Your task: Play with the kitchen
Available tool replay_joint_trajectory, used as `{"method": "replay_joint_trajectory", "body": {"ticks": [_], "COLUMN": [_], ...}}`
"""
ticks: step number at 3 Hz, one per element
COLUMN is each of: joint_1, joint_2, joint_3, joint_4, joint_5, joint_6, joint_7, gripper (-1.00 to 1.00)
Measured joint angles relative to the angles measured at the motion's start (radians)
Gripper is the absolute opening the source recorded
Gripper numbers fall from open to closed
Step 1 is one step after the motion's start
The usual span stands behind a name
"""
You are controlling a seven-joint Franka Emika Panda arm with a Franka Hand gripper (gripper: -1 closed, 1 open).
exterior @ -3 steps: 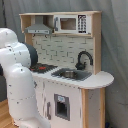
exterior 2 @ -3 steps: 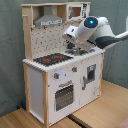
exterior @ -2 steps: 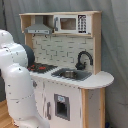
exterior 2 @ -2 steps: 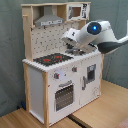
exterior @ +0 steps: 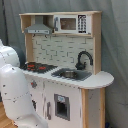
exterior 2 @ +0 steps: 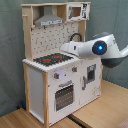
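Observation:
The white and light-wood toy kitchen (exterior: pixel 65 50) (exterior 2: pixel 50 75) stands upright in both exterior views. It has a grey hood (exterior: pixel 38 29), a black faucet (exterior: pixel 84 59), a sink (exterior: pixel 70 74), a red-ringed hob (exterior 2: pixel 52 60) and an oven door (exterior 2: pixel 64 95). In the second exterior view my white arm (exterior 2: pixel 102 50) reaches in from the second exterior view's right. Its gripper (exterior 2: pixel 65 47) is held out in front of the kitchen, away from the sink and faucet. It holds nothing that I can see. In the first exterior view only the arm's bulky links (exterior: pixel 15 95) show.
A toy microwave (exterior: pixel 70 23) sits in the top shelf beside the hood. The pegboard back wall (exterior 2: pixel 55 40) rises behind the gripper. A grey curtain (exterior: pixel 115 45) hangs behind the kitchen, which stands on a wooden table (exterior 2: pixel 100 110).
The arm's end has moved a short way, staying at about the same height. In the first exterior view the arm's links have shifted slightly.

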State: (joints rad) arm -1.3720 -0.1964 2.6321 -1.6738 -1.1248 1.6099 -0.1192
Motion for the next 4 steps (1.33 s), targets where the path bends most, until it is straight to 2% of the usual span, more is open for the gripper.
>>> {"method": "replay_joint_trajectory", "body": {"ticks": [1,2,3,4], "joint_1": [0.052,0.105,0.136,0.137], "joint_2": [-0.053,-0.093,-0.130,-0.164], "joint_3": [0.000,-0.001,-0.004,-0.005], "joint_4": [-0.013,-0.063,-0.140,-0.193], "joint_5": [-0.035,-0.067,-0.112,-0.139], "joint_6": [-0.059,-0.100,-0.098,-0.064], "joint_7": [-0.039,-0.081,-0.093,-0.025], "gripper": [1.00,1.00,1.00,1.00]}}
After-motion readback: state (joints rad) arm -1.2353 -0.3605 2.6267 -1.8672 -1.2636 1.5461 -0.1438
